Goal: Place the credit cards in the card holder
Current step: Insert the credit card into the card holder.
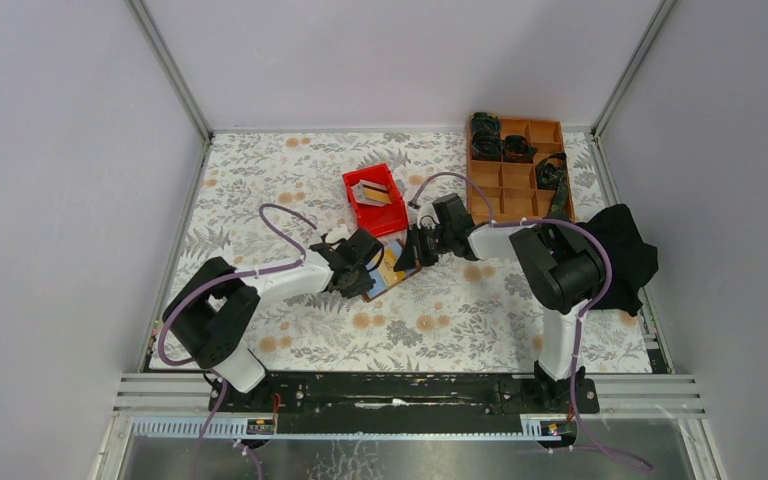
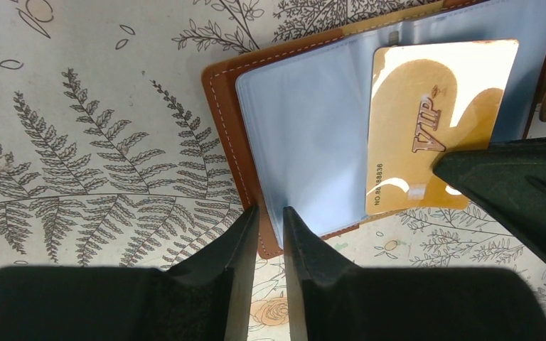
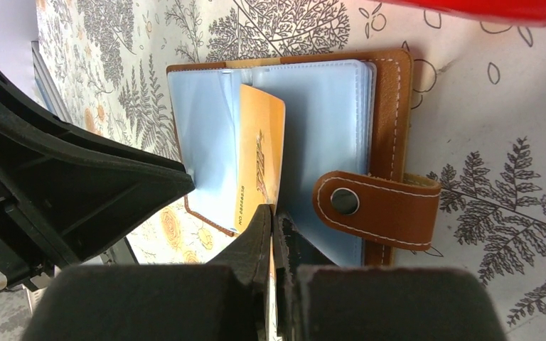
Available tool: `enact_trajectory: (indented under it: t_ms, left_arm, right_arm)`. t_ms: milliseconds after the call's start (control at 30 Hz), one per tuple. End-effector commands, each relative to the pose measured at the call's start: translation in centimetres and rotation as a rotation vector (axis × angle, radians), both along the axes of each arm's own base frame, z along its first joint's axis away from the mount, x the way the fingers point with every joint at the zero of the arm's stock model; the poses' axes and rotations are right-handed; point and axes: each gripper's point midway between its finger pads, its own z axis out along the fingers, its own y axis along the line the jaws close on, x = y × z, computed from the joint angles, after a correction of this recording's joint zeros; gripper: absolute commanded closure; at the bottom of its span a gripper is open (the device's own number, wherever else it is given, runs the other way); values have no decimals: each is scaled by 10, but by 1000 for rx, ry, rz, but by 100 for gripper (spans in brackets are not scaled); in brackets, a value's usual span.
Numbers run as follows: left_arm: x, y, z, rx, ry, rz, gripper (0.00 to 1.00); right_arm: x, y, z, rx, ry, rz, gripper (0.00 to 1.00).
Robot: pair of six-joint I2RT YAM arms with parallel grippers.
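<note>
Card holder (image 2: 222, 114) lies open and flat on the bench (image 1: 260, 170), just in front of the red bin (image 1: 388, 212), between the two arms; clear pockets (image 2: 306, 128) face up, snap tab (image 3: 377, 202) flopped out to one side. Left tool (image 2: 270, 217) narrow, its tips set astride the near edge of the holder where brown cover and pocket leaf meet; it appears nipped onto that edge; judged purpose: pin the holder so it cannot slide or fold shut while a card is pushed in. Right tool (image 3: 274, 213) closed tight on one long edge, near a corner, of the gold card (image 2: 426, 92), marked VIP; gripping there leaves the rest of the card free to enter a sleeve. The gold card lies over the pocket leaf on the tab side, near the spine, its held corner projecting past the holder's edge; the right wrist view shows it tilted up on one long edge rather than flat. Cannot tell whether the far end has entered a pocket mouth; the plastic is too glossy to read. Other cards (image 1: 368, 190) sit in the red bin, untouched. Step in hand, by judgement: feeding the first card; task early. Next move likely needs the card laid flatter and lined up with the sleeve opening; risk: the thin leaf buckles, or the card rides over the pocket instead of into it.
</note>
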Motion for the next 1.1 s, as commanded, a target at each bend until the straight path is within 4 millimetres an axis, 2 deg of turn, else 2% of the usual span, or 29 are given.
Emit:
enact_trajectory:
  t_ms: [0, 267, 533, 833, 1067]
  left_arm:
    - [-71, 67, -43, 273, 268, -12, 73]
    - [-70, 67, -48, 293, 283, -19, 75]
    - [-70, 68, -49, 300, 287, -25, 75]
    - [-71, 67, -50, 300, 293, -35, 75]
    - [-73, 66, -50, 306, 300, -45, 76]
  right_arm:
    - [-23, -14, -36, -98, 66, 21, 100]
    - [-34, 1, -27, 3, 113, 94, 100]
    - [-46, 7, -29, 21, 142, 143, 100]
    - [-23, -4, -36, -118, 37, 122, 100]
    - [-3, -1, -36, -155, -23, 131, 100]
